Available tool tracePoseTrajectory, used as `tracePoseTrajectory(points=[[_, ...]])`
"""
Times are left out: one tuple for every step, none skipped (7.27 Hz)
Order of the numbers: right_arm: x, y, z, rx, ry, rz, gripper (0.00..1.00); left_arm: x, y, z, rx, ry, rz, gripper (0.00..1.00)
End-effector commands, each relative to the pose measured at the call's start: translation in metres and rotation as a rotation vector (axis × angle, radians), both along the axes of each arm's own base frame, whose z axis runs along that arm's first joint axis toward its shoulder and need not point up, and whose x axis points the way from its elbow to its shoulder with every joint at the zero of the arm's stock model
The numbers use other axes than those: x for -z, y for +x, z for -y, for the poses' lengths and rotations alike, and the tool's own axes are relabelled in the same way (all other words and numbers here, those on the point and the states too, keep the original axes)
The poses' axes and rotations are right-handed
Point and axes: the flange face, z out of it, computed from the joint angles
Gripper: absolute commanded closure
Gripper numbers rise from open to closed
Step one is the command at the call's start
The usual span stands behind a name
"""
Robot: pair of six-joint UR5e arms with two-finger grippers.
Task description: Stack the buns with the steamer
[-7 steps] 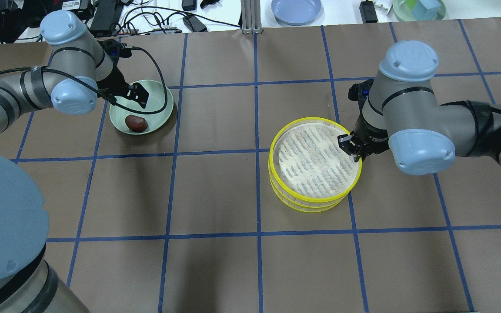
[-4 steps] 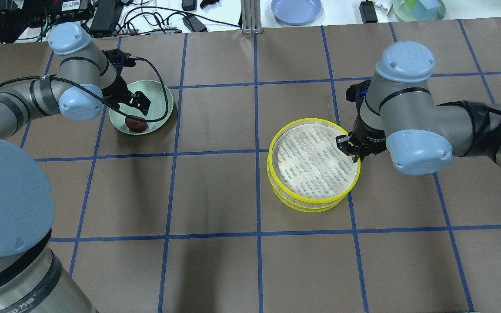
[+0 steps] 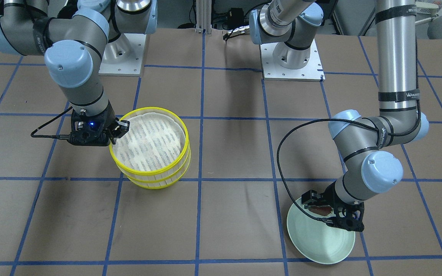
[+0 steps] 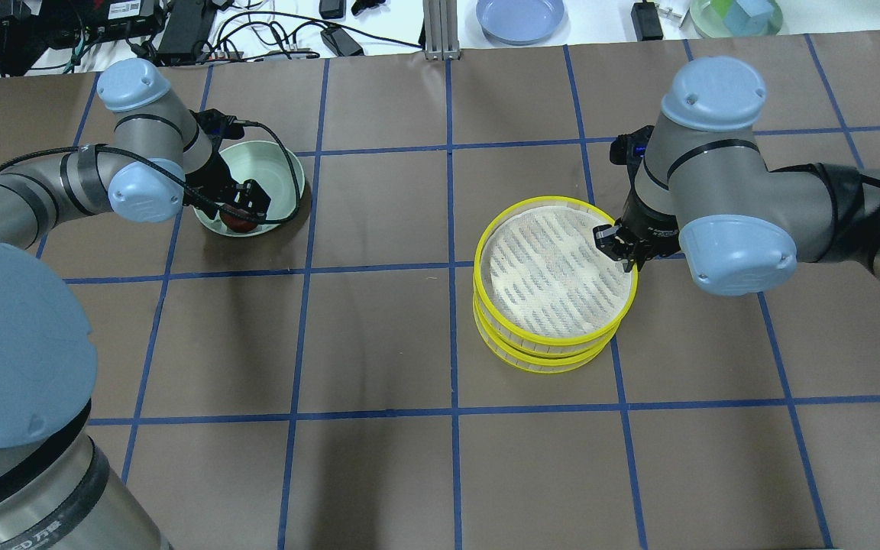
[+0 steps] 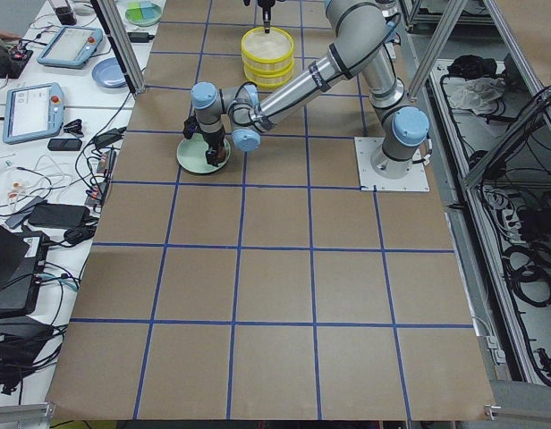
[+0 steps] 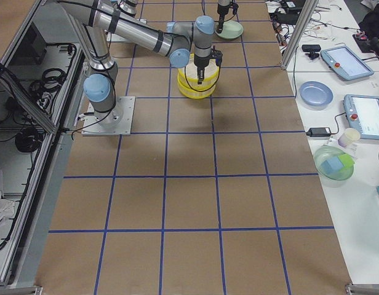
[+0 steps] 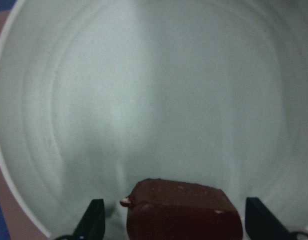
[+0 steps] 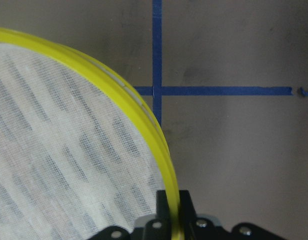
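- Left claw (image 7: 176, 225) is down inside the green plate (image 4: 287, 164), jaws spread wide.
- The dark bun (image 7: 184, 207) lies square between its fingers (image 7: 94, 220). There is a sliver of plate showing on each side of it, so nothing is pinched.
- The bun rests on the plate floor by the rim at the claw's end. The rest of the plate's bare floor spreads out ahead of the claw.
- Over to the right claw (image 4: 616, 248): its jaws are narrow and clamped on the yellow rim of the top steamer tier (image 4: 554, 275), one finger inside the wall and one outside.
- That tier reaches away from the claw toward the table's middle, its white slotted base facing up.
- The lower tier (image 4: 539, 359) sits under it on the table (image 4: 379, 344), peeking out on the side far from the claw.
- Whether the gripped tier is resting on the lower one or hanging clear of it, I can't tell.
- The two claws are well apart, with the steamer stack between them and close to the right one.
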Motion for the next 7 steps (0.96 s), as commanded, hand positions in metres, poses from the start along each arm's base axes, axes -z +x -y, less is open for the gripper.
tracePoseTrajectory(points=[[0.006, 0.000, 0.003, -0.011, 0.012, -0.004, 1.00, -0.006, 0.001, 0.003, -0.013, -0.011, 0.005, 0.99], [0.007, 0.000, 0.003, -0.011, 0.016, -0.004, 1.00, -0.007, 0.001, 0.005, -0.013, -0.019, 0.005, 1.00], [0.009, -0.001, 0.001, -0.013, 0.023, -0.005, 1.00, -0.016, 0.002, 0.008, -0.013, -0.037, 0.007, 1.00], [0.010, -0.001, 0.001, -0.015, 0.028, -0.005, 1.00, -0.024, 0.002, 0.013, -0.024, -0.060, 0.010, 1.00], [0.011, -0.003, 0.000, -0.046, 0.033, -0.033, 1.00, -0.044, 0.004, 0.018, -0.051, -0.095, 0.019, 1.00], [0.013, -0.004, 0.000, -0.046, 0.039, -0.034, 1.00, -0.071, 0.004, 0.020, -0.101, -0.132, 0.021, 1.00], [0.013, -0.003, 0.000, -0.043, 0.041, -0.032, 0.89, -0.093, 0.001, 0.016, -0.152, -0.157, 0.018, 1.00]])
